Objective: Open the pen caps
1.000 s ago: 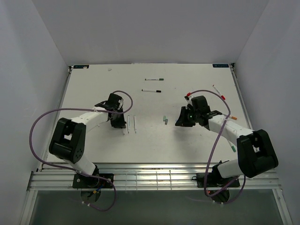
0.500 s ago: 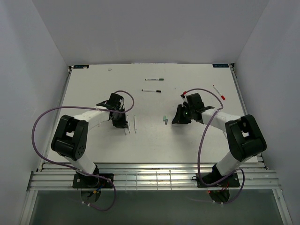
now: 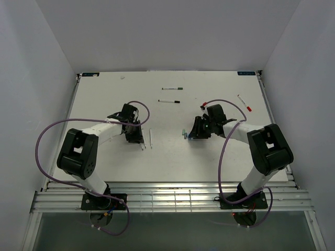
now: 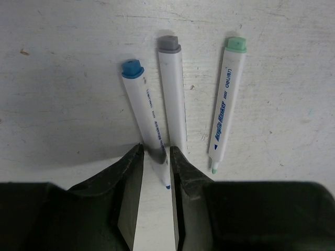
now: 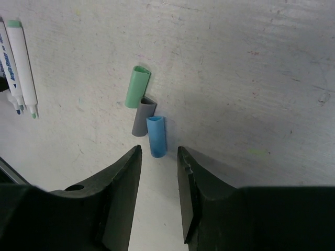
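Observation:
Three uncapped white pens lie side by side: a blue-ended pen, a grey-ended pen and a green-ended pen. My left gripper is open, and the blue pen's tip lies loose between its fingers. Three pen caps lie together on the table: green, grey and blue. My right gripper is open, with the blue cap's near end just at its fingertips and not gripped. From above, the left gripper and right gripper both sit low on the table.
Two capped pens lie at the back middle, one with a green cap and one with a black cap. A red-capped pen lies at the back right. White walls enclose the table on three sides.
My right gripper moved left to the caps and opened, leaving the blue cap beside the others. My left gripper opened around the blue pen's tip.

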`<action>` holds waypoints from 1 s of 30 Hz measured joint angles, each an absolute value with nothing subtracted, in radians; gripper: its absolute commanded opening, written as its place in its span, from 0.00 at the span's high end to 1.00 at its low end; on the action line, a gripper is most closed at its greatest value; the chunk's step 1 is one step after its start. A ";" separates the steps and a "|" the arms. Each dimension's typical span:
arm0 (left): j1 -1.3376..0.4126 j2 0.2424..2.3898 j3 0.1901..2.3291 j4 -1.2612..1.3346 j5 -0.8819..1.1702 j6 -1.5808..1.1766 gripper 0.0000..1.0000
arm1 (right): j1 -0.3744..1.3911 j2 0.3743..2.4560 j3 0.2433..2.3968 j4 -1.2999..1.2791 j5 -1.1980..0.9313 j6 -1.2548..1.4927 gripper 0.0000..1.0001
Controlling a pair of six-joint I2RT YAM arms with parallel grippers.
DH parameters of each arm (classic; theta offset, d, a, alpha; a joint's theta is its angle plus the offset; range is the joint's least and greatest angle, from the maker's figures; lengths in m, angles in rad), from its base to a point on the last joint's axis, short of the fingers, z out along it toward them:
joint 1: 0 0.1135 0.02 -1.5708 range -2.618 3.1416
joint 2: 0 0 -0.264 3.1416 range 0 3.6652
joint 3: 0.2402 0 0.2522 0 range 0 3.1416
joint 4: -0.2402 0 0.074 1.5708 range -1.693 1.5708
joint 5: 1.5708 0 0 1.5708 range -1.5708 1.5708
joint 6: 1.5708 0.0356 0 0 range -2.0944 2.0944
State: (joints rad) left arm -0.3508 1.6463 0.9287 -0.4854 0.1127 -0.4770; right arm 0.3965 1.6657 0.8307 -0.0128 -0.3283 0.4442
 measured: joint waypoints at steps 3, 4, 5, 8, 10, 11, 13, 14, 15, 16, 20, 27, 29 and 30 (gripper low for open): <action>-0.351 1.641 0.929 -0.486 0.112 -0.479 0.60 | 0.397 1.675 0.831 0.001 -0.337 0.445 0.59; -0.351 1.638 0.929 -0.487 0.112 -0.479 0.59 | 0.397 1.677 0.831 0.003 -0.340 0.446 0.59; -0.351 1.634 0.928 -0.489 0.112 -0.479 0.58 | 0.397 1.677 0.831 0.003 -0.342 0.446 0.59; -0.351 1.613 0.929 -0.498 0.106 -0.480 0.52 | 0.397 1.677 0.831 0.006 -0.344 0.445 0.58; -0.351 1.594 0.930 -0.508 0.096 -0.483 0.51 | 0.397 1.676 0.831 0.008 -0.344 0.445 0.58; -0.351 1.584 0.933 -0.516 0.090 -0.483 0.47 | 0.397 1.674 0.830 0.009 -0.343 0.445 0.58; -0.351 1.567 0.950 -0.539 0.073 -0.480 0.41 | 0.397 1.663 0.830 0.007 -0.342 0.445 0.57; -0.351 1.558 0.965 -0.551 0.064 -0.480 0.40 | 0.397 1.653 0.830 0.007 -0.341 0.444 0.56; -0.351 1.551 0.984 -0.558 0.051 -0.479 0.40 | 0.397 1.640 0.830 0.005 -0.340 0.443 0.55; -0.351 1.547 1.008 -0.570 0.038 -0.478 0.40 | 0.397 1.626 0.830 0.003 -0.339 0.442 0.53; -0.351 1.553 1.129 -0.593 0.005 -0.471 0.38 | 0.397 1.579 0.830 -0.012 -0.324 0.429 0.51; -0.351 1.727 1.440 -0.617 -0.013 -0.557 0.41 | 0.397 1.571 0.855 -0.078 -0.286 0.397 0.49; -0.352 1.794 1.506 -0.624 -0.007 -0.621 0.46 | 0.397 1.570 0.862 -0.088 -0.270 0.387 0.48; -0.354 1.829 1.539 -0.628 -0.001 -0.655 0.47 | 0.397 1.571 0.870 -0.099 -0.263 0.383 0.48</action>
State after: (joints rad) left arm -0.3538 1.8294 1.5387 -0.6277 -0.0010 -0.6548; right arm 0.3965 1.5711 0.8700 -0.0994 -0.2634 0.3832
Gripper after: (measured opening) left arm 0.555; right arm 0.512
